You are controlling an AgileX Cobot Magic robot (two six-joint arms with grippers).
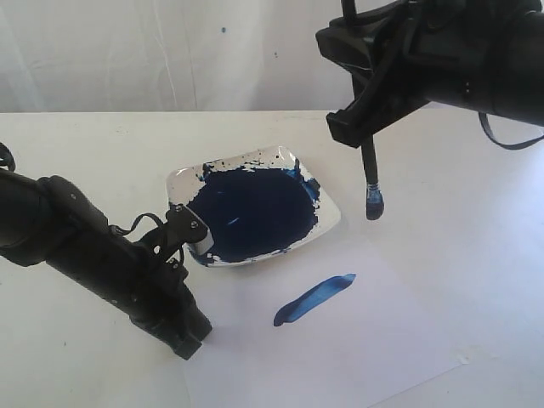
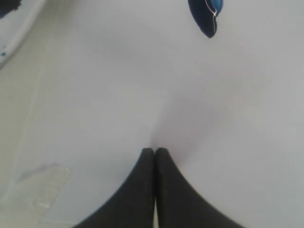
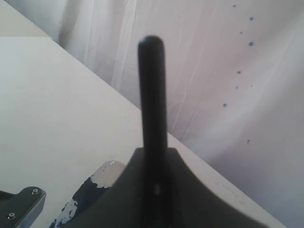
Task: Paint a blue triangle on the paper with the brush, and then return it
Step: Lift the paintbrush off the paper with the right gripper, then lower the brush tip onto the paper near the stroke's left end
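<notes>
My right gripper [image 1: 361, 127] hangs above the table, shut on the black-handled brush [image 1: 371, 174]. The brush points down, its blue-stained tip in the air just right of the dish and above the paper's [image 1: 382, 340] far edge. A single slanted blue stroke [image 1: 314, 299] lies on the paper; no whole triangle shows. In the right wrist view the handle [image 3: 153, 95] sticks up from between the shut fingers of the gripper [image 3: 154, 154]. My left gripper [image 1: 194, 338] is shut and empty, its tips [image 2: 155, 151] resting on the sheet [image 2: 142, 95] near its corner, with the stroke's end [image 2: 206, 16] ahead.
A white square dish [image 1: 327, 223] holding a dark navy paint pool [image 1: 251, 212] stands just beyond the paper. Its rim [image 2: 14, 28] is close to the left gripper. A piece of clear tape [image 2: 42, 183] sits at the paper's edge. A white curtain hangs behind the table.
</notes>
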